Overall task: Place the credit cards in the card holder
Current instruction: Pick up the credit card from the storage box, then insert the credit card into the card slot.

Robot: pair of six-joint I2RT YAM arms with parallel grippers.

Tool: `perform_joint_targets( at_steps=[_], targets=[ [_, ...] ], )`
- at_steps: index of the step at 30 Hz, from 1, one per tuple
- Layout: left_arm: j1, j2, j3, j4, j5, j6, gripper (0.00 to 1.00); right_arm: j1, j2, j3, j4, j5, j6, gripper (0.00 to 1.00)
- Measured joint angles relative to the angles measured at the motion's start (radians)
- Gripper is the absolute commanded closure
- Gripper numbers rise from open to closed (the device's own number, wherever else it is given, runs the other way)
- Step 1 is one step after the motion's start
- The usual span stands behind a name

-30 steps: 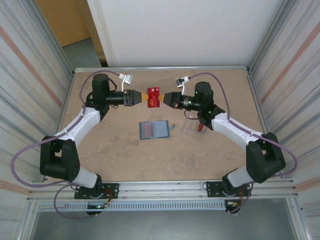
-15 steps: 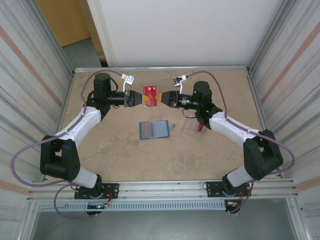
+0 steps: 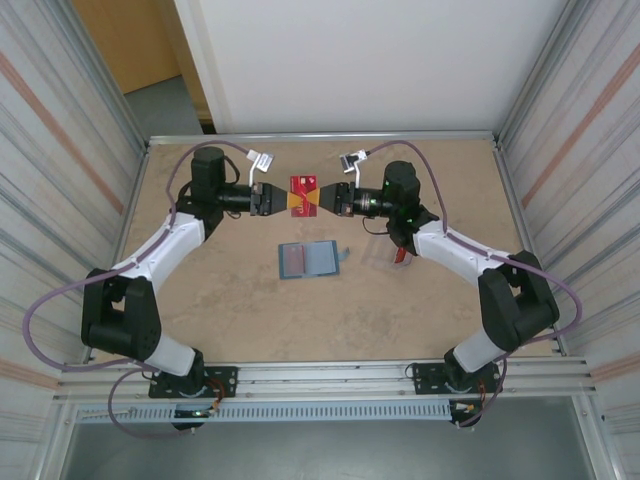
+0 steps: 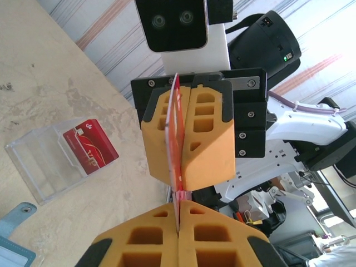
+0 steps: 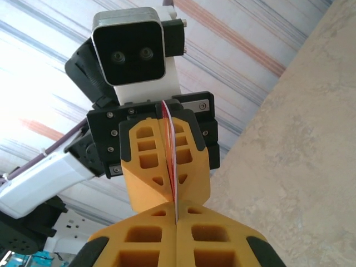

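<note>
Hanging above the far middle of the table (image 3: 230, 295), one red credit card (image 3: 304, 192) is pinched from both sides: the left gripper (image 3: 287, 203) is clamped on its left edge, the right gripper (image 3: 322, 200) on its right. Its face is turned to the top camera, and both wrist cameras see it edge-on. Its long axis seems to cross the line between the grippers, though their fingers hide part of it. The card holder (image 3: 308, 259) lies open on the table nearer the bases, beside a clear case (image 4: 39, 161) holding a second red card (image 4: 89, 146)
</note>
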Motion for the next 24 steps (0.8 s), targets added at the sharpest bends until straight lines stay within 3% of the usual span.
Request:
perform_joint_targets(
  at_steps=[3,7,10,13,19,24],
  targets=[
    [0.0,0.0,0.005,-0.015,-0.005,0.007,0.61,-0.002,0.008,0.006,0.006,-0.007,0.002,1.0],
    [0.01,-0.006,0.014,-0.105,-0.031,0.062,0.57,-0.024,-0.001,0.006,-0.056,-0.01,-0.025,1.0],
    [0.053,-0.027,0.022,-0.242,-0.088,0.137,0.66,-0.06,-0.034,0.004,-0.188,-0.002,-0.099,1.0],
    [0.103,-0.059,0.021,-0.391,-0.165,0.208,1.0,-0.085,-0.073,-0.005,-0.331,0.009,-0.186,1.0],
    [0.105,-0.07,-0.107,-0.485,-0.286,0.258,1.0,-0.097,-0.075,-0.053,-0.578,0.062,-0.327,1.0],
    [0.043,0.036,-0.183,-0.505,-0.405,0.25,1.0,-0.098,0.014,-0.052,-0.727,0.132,-0.385,1.0]
  ],
)
